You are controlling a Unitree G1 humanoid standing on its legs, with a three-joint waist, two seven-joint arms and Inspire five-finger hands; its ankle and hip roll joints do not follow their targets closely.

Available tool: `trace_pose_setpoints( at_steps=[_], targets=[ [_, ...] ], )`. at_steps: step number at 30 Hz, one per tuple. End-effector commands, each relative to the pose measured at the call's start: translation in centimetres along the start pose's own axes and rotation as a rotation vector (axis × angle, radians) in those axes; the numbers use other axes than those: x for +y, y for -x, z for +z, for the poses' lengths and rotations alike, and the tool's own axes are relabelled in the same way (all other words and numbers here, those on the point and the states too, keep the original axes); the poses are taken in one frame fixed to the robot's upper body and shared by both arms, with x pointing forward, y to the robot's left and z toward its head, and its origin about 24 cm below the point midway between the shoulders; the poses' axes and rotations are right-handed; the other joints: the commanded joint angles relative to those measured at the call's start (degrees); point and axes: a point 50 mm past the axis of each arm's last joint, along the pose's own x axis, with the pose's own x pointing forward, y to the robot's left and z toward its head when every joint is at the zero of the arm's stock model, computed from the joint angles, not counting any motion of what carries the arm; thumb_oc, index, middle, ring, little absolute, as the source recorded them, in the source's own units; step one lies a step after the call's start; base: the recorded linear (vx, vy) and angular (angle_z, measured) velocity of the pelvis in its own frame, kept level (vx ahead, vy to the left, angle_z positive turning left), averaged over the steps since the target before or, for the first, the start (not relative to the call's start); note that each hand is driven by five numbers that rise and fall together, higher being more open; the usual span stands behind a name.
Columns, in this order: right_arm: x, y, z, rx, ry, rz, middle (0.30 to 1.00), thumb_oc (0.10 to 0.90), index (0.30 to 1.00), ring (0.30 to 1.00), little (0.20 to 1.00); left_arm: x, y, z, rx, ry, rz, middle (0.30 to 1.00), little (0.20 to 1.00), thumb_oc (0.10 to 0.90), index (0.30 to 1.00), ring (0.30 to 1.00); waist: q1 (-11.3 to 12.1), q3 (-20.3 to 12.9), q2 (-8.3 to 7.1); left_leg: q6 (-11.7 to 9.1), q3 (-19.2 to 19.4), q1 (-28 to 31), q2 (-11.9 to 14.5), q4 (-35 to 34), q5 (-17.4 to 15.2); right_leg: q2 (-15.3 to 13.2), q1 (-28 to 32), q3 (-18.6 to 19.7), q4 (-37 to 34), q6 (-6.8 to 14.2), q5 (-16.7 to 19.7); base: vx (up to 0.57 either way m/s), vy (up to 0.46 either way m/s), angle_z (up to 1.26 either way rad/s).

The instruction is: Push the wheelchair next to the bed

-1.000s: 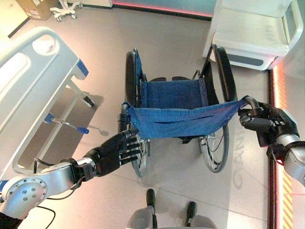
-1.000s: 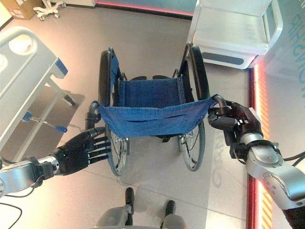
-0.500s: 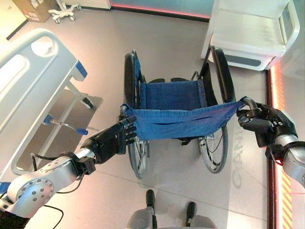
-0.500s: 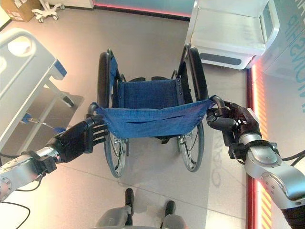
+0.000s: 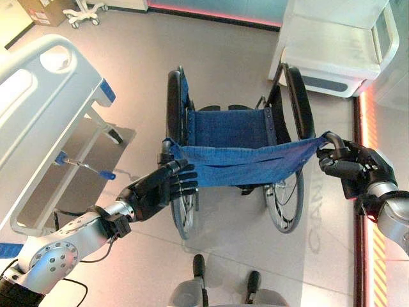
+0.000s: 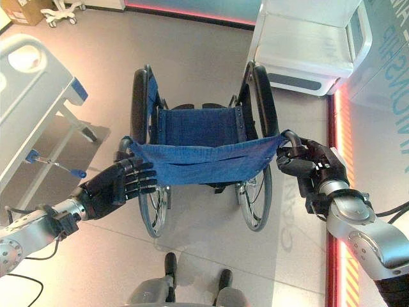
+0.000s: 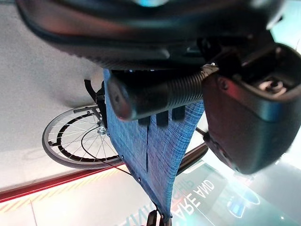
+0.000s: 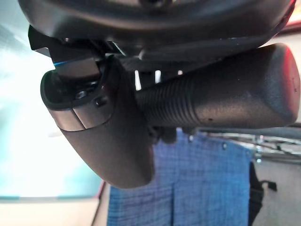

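Faint grey capital letters run along the floor (image 5: 317,233), just right of the wheelchair (image 5: 236,128) and its right wheel; they are too pale to make out from here. Lettering on the glass wall shows back to front in the left wrist view, beside the blue cloth. Large pale letters run down the glass wall (image 6: 397,83) at the far right, cut off at the edge. The cardboard box (image 5: 48,9) in the far left corner carries a small label, too small to read.
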Motion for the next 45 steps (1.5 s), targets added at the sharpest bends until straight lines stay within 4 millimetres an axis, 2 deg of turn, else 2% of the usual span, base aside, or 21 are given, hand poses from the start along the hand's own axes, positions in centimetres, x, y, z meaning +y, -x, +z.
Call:
trace_pose_setpoints(
  at_steps=[1, 6, 17, 25, 29, 32, 33, 34, 35, 37, 38, 39, 40, 42, 45],
  targets=[
    [1.3, -0.5, 2.2, -0.098, -0.041, 0.094, 0.300, 0.400, 0.300, 0.300, 0.300, -4.5, 0.0, 7.7, -0.466, -0.024, -0.322, 0.300, 0.300, 0.400, 0.300, 0.300, -2.24, -3.17, 1.44, -4.19, 3.71, 2.40, 2.75, -0.07, -3.27, -0.98, -3.09, 0.78, 0.53, 0.76, 3.39, 0.00, 0.000, 0.00],
    [1.5, -0.6, 2.0, -0.094, -0.048, 0.095, 0.300, 0.400, 0.300, 0.300, 0.300, -4.5, 0.5, 8.7, -0.550, -0.015, -0.302, 0.300, 0.300, 0.400, 0.300, 0.300, -2.11, -3.03, 1.30, -4.28, 3.52, 2.30, 2.71, -0.07, -3.31, -0.99, -3.22, 0.59, 0.57, 0.65, 3.42, 0.00, 0.000, 0.00],
    [1.7, -0.6, 1.9, -0.097, -0.050, 0.103, 0.300, 0.400, 0.300, 0.300, 0.300, -3.7, 1.2, 9.7, -0.650, -0.021, -0.241, 0.300, 0.300, 0.400, 0.300, 0.300, -1.93, -2.84, 0.97, -4.62, 3.15, 1.89, 3.26, -0.07, -2.97, -0.25, -3.82, 0.32, 1.11, 0.02, 2.95, 0.00, -0.050, 0.00],
    [2.2, -0.4, 2.5, -0.122, -0.019, 0.147, 0.300, 0.400, 0.300, 0.300, 0.300, -3.2, 1.7, 9.8, -0.680, -0.006, -0.204, 0.300, 0.300, 0.400, 0.300, 0.300, -1.92, -2.15, 0.49, -5.59, 2.31, 1.76, 5.45, 0.44, -1.67, 2.43, -5.09, 0.57, 3.68, -1.89, 0.98, 0.03, -0.153, -0.01],
    [2.3, -0.5, 3.1, -0.143, 0.002, 0.180, 0.300, 0.400, 0.300, 0.300, 0.300, -2.5, 1.9, 9.8, -0.688, 0.049, -0.161, 0.300, 0.300, 0.400, 0.300, 0.300, -1.89, -1.76, -0.74, -6.72, 2.60, -0.03, 7.98, 7.98, -2.57, 3.02, -5.98, -0.19, 5.85, -3.27, 0.42, 0.06, -0.197, -0.03],
    [2.3, -0.8, 3.5, -0.149, 0.019, 0.198, 0.300, 0.400, 0.300, 0.300, 0.300, -1.9, 2.2, 9.7, -0.703, 0.083, -0.155, 0.300, 0.300, 0.400, 0.300, 0.300, -1.49, -1.02, -1.82, -6.81, 1.91, -3.37, 9.90, 20.45, -2.42, 3.26, -6.36, -0.52, 7.95, -4.71, -0.05, 0.11, -0.201, -0.11],
    [2.5, -0.9, 3.4, -0.151, 0.033, 0.207, 0.300, 0.400, 0.300, 0.300, 0.300, -1.7, 2.1, 9.5, -0.704, 0.099, -0.139, 0.300, 0.300, 0.400, 0.300, 0.300, -1.12, -0.41, -2.32, -6.68, 1.65, -6.14, 10.42, 26.48, -0.68, 3.73, -6.14, -0.48, 8.92, -5.69, -0.54, 0.15, -0.193, -0.14],
    [2.7, -1.0, 3.3, -0.150, 0.045, 0.218, 0.300, 0.400, 0.300, 0.300, 0.300, -1.5, 2.0, 9.4, -0.698, 0.109, -0.122, 0.300, 0.300, 0.400, 0.300, 0.300, -0.90, 0.35, -2.49, -6.58, 1.43, -7.93, 10.76, 31.72, -0.25, 4.43, -5.26, -0.37, 9.54, -6.48, -1.20, 0.24, -0.176, -0.16],
    [3.0, -1.1, 3.1, -0.151, 0.062, 0.234, 0.300, 0.400, 0.300, 0.300, 0.300, -1.2, 1.9, 9.2, -0.691, 0.118, -0.098, 0.300, 0.300, 0.400, 0.300, 0.300, -0.25, 1.10, -2.47, -5.82, -0.26, -10.38, 8.85, 34.67, -0.22, 5.21, -4.31, 0.56, 10.66, -6.96, -2.07, 0.21, -0.072, -0.15],
    [3.5, -1.2, 3.1, -0.155, 0.082, 0.262, 0.300, 0.400, 0.300, 0.300, 0.300, -0.8, 2.0, 8.9, -0.686, 0.128, -0.072, 0.300, 0.300, 0.400, 0.300, 0.300, 1.05, 1.61, -2.24, -4.63, -1.00, -12.36, 5.39, 33.09, 0.25, 6.33, -3.07, 2.61, 12.27, -6.95, -3.40, 0.26, 0.008, -0.32],
    [3.6, -1.1, 3.1, -0.157, 0.087, 0.267, 0.300, 0.400, 0.300, 0.300, 0.300, -0.7, 2.1, 8.8, -0.686, 0.129, -0.068, 0.300, 0.300, 0.400, 0.300, 0.300, 1.27, 1.63, -2.17, -4.51, -1.02, -12.61, 5.03, 32.65, 0.46, 6.59, -2.90, 2.90, 12.51, -6.96, -3.63, 0.41, 0.044, -0.28],
    [4.0, -1.1, 3.1, -0.158, 0.098, 0.287, 0.300, 0.400, 0.300, 0.300, 0.300, -0.4, 2.3, 8.6, -0.682, 0.131, -0.051, 0.300, 0.300, 0.400, 0.300, 0.300, 2.35, 1.67, -1.36, -4.84, -0.51, -13.43, 4.67, 27.28, 2.98, 8.31, -1.50, 3.37, 13.66, -6.98, -5.14, 0.40, 0.047, -0.05],
    [4.1, -1.1, 3.1, -0.155, 0.098, 0.297, 0.300, 0.400, 0.300, 0.300, 0.300, -0.2, 2.3, 8.4, -0.678, 0.132, -0.043, 0.300, 0.300, 0.400, 0.300, 0.300, 2.92, 1.58, -1.07, -4.99, -0.35, -13.94, 4.73, 24.87, 4.13, 9.06, -0.70, 3.30, 13.89, -7.05, -5.76, 0.57, 0.088, -0.07],
    [4.4, -1.2, 2.7, -0.148, 0.093, 0.319, 0.300, 0.400, 0.300, 0.300, 0.300, 0.3, 2.4, 7.8, -0.667, 0.135, -0.028, 0.300, 0.300, 0.400, 0.300, 0.300, 4.53, 1.67, 0.03, -6.63, -1.53, -14.11, 4.48, 16.27, 9.72, 11.13, 2.62, 3.98, 14.17, -7.04, -7.73, 0.55, 0.106, -0.29],
    [4.4, -1.0, 1.9, -0.138, 0.092, 0.346, 0.300, 0.400, 0.300, 0.300, 0.300, 0.8, 2.4, 6.7, -0.652, 0.138, -0.007, 0.300, 0.300, 0.400, 0.300, 0.300, 5.99, 1.75, 0.59, -7.63, -3.87, -13.64, 4.11, 8.26, 13.46, 12.15, 6.70, 5.61, 13.97, -6.96, -9.71, 0.51, 0.146, -0.52]
  ],
)
